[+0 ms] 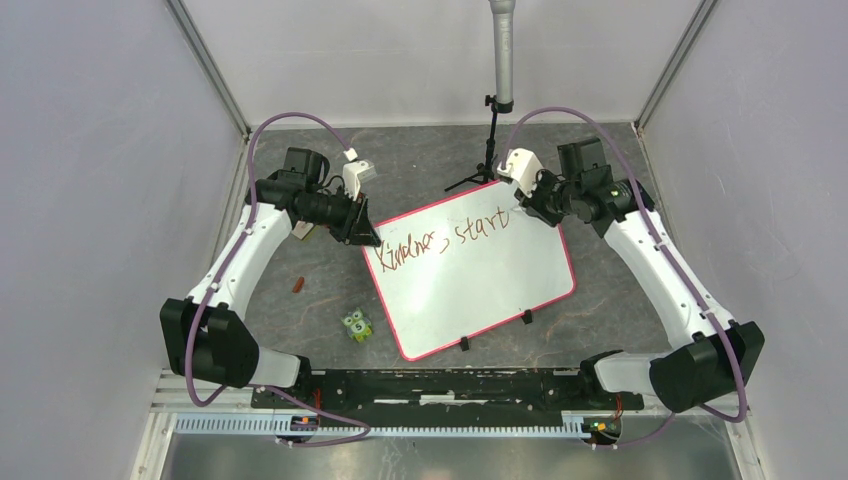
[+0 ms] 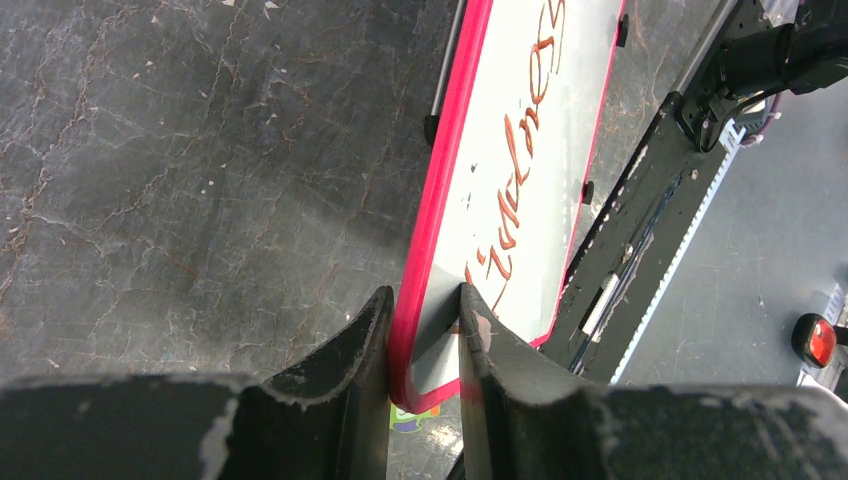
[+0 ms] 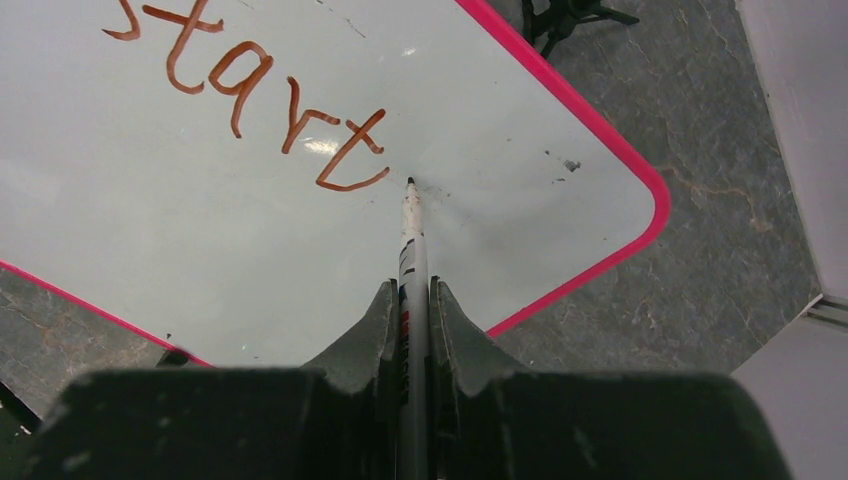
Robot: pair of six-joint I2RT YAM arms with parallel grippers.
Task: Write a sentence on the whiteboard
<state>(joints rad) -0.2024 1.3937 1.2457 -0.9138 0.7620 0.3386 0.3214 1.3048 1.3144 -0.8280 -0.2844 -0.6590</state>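
The whiteboard, white with a red-pink frame, lies tilted at the table's centre. On it, the sentence in brownish-red script reads "Kindness start" in one line. My left gripper is shut on the board's far-left corner; in the left wrist view its fingers pinch the pink frame of the whiteboard. My right gripper is shut on a thin marker. The marker's tip rests on the whiteboard just right of the last "t" of the sentence.
A small green owl toy sits by the board's near-left edge, with a small red-brown piece left of it. A black tripod stand rises behind the board. A black rail runs along the near edge.
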